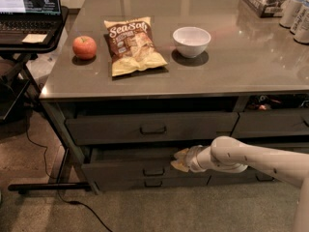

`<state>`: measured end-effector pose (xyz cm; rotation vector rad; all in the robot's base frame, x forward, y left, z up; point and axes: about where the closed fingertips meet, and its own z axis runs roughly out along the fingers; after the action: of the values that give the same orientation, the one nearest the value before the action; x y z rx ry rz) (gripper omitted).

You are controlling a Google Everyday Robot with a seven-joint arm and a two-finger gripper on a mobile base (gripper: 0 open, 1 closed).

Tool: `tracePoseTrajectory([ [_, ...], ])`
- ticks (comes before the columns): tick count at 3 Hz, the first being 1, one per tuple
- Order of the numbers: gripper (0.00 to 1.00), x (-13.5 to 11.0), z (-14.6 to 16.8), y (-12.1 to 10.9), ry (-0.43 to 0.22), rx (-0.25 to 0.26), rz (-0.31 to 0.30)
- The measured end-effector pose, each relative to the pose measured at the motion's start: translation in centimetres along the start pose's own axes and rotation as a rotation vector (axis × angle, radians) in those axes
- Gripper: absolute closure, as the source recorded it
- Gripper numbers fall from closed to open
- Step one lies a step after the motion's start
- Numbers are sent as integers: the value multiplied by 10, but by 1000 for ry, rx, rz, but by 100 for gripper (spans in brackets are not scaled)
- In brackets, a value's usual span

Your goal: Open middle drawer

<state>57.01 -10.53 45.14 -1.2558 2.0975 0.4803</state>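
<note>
Gripper [179, 159] low, leftward, on outstretched arm [251, 161]

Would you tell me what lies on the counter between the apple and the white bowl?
In the camera view, a chip bag lies between the apple and bowl. The gripper is down at the middle drawer.

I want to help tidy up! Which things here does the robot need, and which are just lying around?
Needed: middle drawer.
Lying about: apple; chip bag; white bowl; laptop.
</note>
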Motion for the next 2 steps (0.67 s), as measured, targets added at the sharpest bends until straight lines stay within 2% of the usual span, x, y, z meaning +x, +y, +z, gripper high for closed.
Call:
tracePoseTrajectory([
  [1, 11, 14, 4, 21, 9, -4, 24],
  [2, 0, 12, 2, 21, 9, -4, 24],
])
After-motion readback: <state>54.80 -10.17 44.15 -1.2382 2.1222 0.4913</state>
